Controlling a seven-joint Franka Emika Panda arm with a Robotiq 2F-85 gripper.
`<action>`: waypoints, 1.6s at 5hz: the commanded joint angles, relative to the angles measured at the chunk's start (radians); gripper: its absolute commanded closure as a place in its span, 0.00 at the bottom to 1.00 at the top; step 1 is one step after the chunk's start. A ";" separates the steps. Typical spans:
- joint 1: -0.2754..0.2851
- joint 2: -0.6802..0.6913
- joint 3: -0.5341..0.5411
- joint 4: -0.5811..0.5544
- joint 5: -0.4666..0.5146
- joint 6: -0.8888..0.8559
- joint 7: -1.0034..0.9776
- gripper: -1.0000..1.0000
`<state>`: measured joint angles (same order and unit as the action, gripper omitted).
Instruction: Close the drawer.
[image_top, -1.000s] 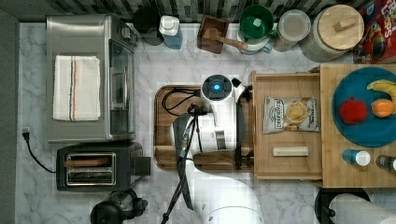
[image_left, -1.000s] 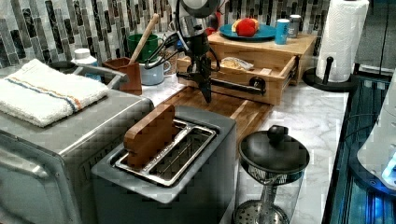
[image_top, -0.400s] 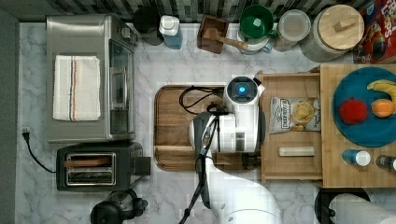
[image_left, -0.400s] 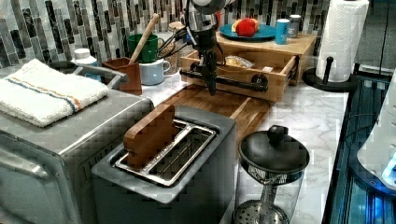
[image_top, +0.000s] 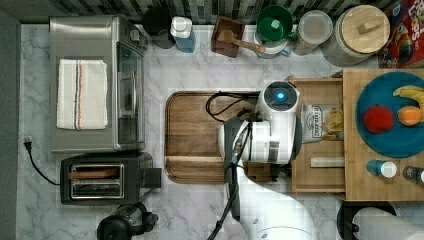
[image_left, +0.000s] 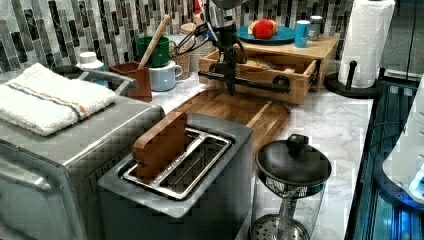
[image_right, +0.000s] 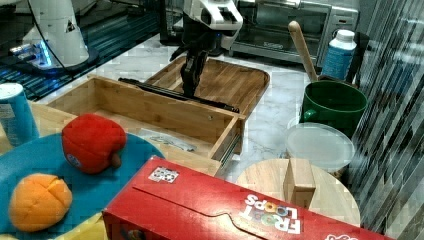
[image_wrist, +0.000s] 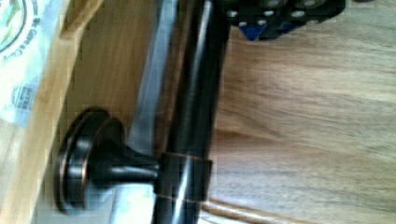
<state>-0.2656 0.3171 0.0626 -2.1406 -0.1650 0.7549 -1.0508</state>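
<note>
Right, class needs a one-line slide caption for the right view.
Black end effector at the dark bar handle of the half-open light bamboo drawer, beside the brown wooden cutting board.

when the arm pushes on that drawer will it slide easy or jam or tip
Probably slides easily: the drawer rides on a metal side rail. The end effector meets the dark bar handle near its middle, so skewing seems unlikely. Its contents look light.

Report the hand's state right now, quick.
Hand: down at the drawer's dark handle bar; it is closed; whether it is gripping the bar cannot be told.
</note>
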 joint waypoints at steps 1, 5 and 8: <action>-0.177 0.039 -0.125 0.237 0.050 -0.023 -0.211 1.00; -0.358 0.178 -0.088 0.453 0.065 -0.029 -0.388 1.00; -0.339 0.137 -0.106 0.425 0.073 -0.079 -0.351 1.00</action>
<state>-0.5190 0.4683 0.0299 -1.8516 -0.0779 0.6133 -1.3682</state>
